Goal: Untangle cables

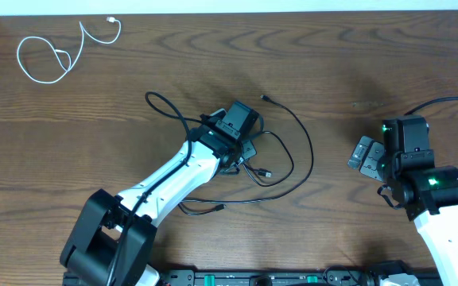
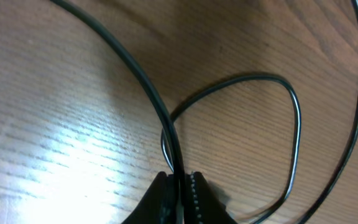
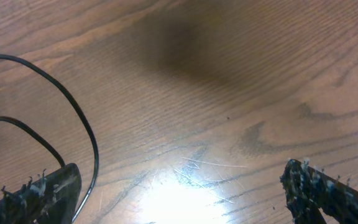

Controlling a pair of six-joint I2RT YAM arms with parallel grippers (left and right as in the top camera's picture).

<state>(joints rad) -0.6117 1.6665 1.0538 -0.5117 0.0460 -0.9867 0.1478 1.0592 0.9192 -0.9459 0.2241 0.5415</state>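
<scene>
Cables at the left fingers: one black cable [image 2: 135,68] runs straight into the tips of the left fingers [image 2: 156,202], which are pressed together on it, pinching it a little above the table [image 2: 55,143].
Strand beside the grip: a thin black loop [image 2: 294,106] bulges out to the right of the pinch and curls back; whether it is the same cord cannot be told.
Black cables overall: seen from above, the black cables [image 1: 296,151] lie mid-table in loose, overlapping curves around and under the left fingers [image 1: 247,147]. One arc sweeps wide on the right, one tail reaches up and left, another trails toward the near edge.
Plug ends: small dark plugs [image 1: 267,172] show at several cable tips.
White cable: the white cable [image 1: 50,56] lies well apart in the far left corner, in one slack loop with a wavy tail.
Right fingers: the right fingers [image 3: 42,190] are spread wide, holding nothing, over bare wood to the right of the black cables; a black curve [image 3: 82,118] passes just beside one fingertip.
</scene>
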